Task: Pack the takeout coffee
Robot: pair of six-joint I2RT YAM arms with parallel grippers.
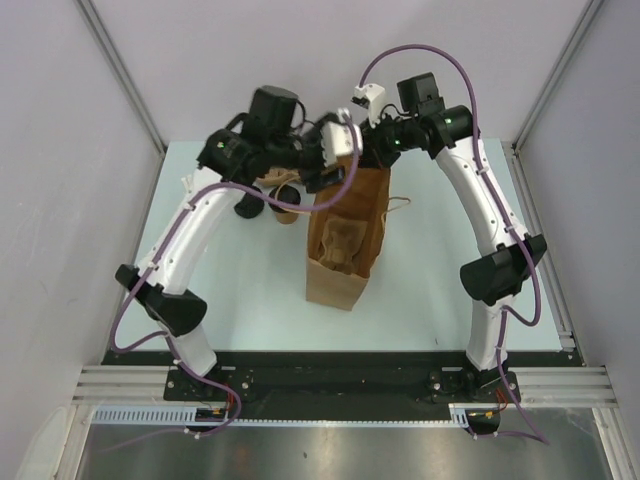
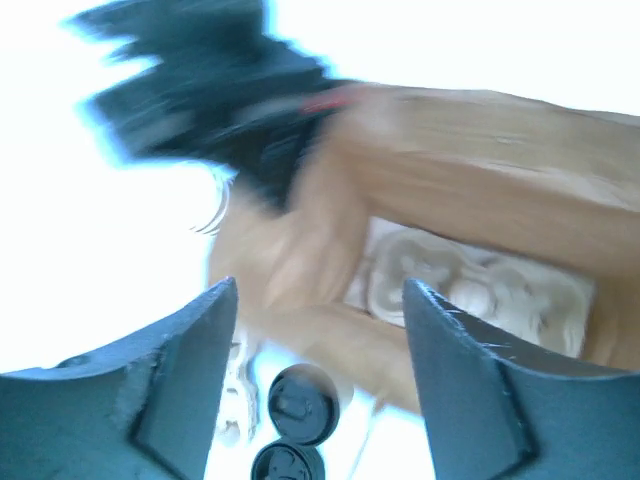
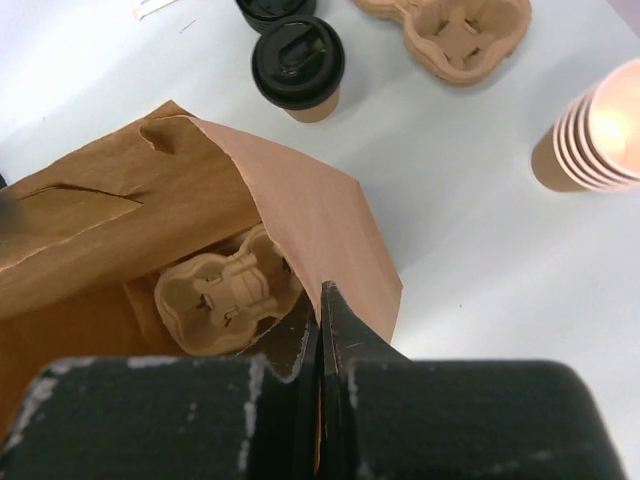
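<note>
The takeout coffee (image 3: 298,65), a tan cup with a black lid, stands on the table just left of the open brown paper bag (image 3: 300,210). It also shows in the top view (image 1: 287,197) and the left wrist view (image 2: 303,403). My right gripper (image 3: 322,292) is shut on the bag's rim and holds its mouth open. A moulded cup carrier (image 3: 225,290) lies inside the bag. My left gripper (image 2: 320,300) is open and empty, above the bag's mouth and the coffee; its view is blurred. In the top view both grippers, left (image 1: 322,172) and right (image 1: 368,160), meet at the bag's far end.
A loose black lid (image 3: 272,10) lies just left of the coffee. A second cup carrier (image 3: 455,30) lies on the table beyond the bag. A stack of lidless tan cups (image 3: 595,140) stands to the right. The bag (image 1: 345,240) fills the table's middle.
</note>
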